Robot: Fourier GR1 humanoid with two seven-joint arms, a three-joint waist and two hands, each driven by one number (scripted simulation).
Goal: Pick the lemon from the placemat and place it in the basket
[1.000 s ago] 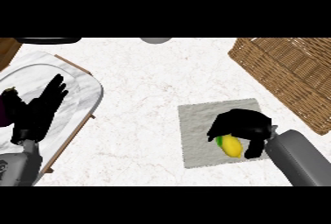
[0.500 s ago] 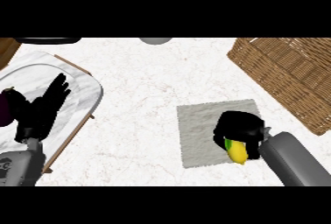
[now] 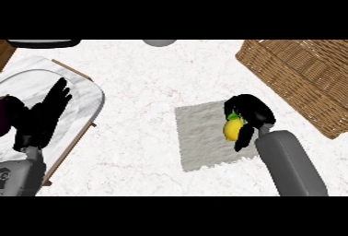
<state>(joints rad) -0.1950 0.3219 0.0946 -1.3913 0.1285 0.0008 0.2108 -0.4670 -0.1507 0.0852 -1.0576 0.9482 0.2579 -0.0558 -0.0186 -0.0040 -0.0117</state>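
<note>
Our right hand (image 3: 250,115), fingers curled around the lemon (image 3: 233,130) over the placemat (image 3: 204,138); an uneven hold could spill it short of the basket (image 3: 306,73).

Right hand (image 3: 250,116): fingers and thumb curled round the lemon (image 3: 233,130), grey forearm trailing below it.
Left hand (image 3: 42,114): resting, fingers straight, pointing up.

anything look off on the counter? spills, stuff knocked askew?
Nothing stands out. The right hand is curled round the lemon over the placemat, which lies flat. The basket sits at the upper right, no spill in view. The left hand rests open at the left.
</note>
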